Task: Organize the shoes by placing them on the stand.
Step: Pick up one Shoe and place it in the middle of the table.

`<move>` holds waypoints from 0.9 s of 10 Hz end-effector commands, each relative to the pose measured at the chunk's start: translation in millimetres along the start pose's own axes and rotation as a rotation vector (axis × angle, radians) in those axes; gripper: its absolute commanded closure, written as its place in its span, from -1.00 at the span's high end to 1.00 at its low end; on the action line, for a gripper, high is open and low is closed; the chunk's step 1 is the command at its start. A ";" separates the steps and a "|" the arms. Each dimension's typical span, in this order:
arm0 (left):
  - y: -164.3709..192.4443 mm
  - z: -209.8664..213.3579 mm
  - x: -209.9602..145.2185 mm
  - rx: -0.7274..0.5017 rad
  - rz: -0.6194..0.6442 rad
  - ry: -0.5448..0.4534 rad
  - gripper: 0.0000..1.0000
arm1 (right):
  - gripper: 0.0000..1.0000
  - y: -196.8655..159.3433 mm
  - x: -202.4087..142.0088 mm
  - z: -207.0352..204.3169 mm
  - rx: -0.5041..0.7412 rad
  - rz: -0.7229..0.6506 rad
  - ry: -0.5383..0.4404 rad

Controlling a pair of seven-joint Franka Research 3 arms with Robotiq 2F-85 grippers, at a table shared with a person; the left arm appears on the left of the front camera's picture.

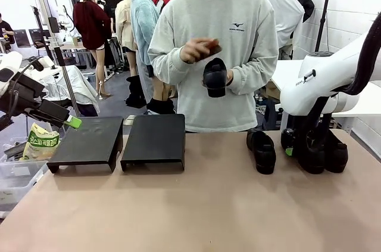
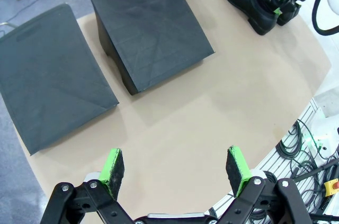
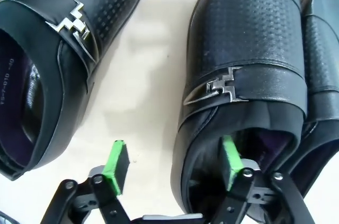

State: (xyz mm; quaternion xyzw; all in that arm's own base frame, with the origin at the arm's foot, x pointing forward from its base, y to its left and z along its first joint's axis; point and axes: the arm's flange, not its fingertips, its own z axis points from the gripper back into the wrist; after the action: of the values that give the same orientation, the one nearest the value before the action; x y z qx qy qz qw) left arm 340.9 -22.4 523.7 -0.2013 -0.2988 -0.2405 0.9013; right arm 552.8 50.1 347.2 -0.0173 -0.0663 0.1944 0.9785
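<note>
Three shoes sit on the tabletop (image 1: 190,204) at the right of the front view. The right wrist view shows them close up: left shoe (image 3: 53,75), middle shoe (image 3: 249,49), right shoe (image 3: 323,49). Your right fingers (image 3: 117,167) are spread wide, not clamped. One pad is inside the middle shoe's opening, the other over the bare gap beside the left shoe. A fourth shoe (image 1: 215,77) is held at chest height in the person's hands (image 1: 196,50), upper centre. The left stand (image 1: 86,139) and right stand (image 1: 155,139) sit side by side, centre-left. Your left fingers (image 2: 113,167) are spread apart above the tabletop.
</note>
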 end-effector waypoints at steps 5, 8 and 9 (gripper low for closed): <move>1.0 -0.2 0.0 -0.008 0.003 -0.008 1.00 | -1.00 -6.3 10.1 -12.1 -0.041 -0.030 0.032; 1.0 -0.2 0.0 -0.008 0.003 -0.008 1.00 | -1.00 -8.4 9.3 -11.7 -0.052 -0.040 0.031; 1.0 -0.2 0.0 -0.008 0.003 -0.008 1.00 | -1.00 -9.1 9.5 -11.8 -0.048 -0.045 0.032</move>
State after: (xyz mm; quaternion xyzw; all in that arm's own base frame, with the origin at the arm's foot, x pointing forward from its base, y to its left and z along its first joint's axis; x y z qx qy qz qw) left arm 340.9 -22.3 523.7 -0.2013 -0.2988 -0.2405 0.9013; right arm 560.5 45.8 339.0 -0.0226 -0.0603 0.1809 0.9814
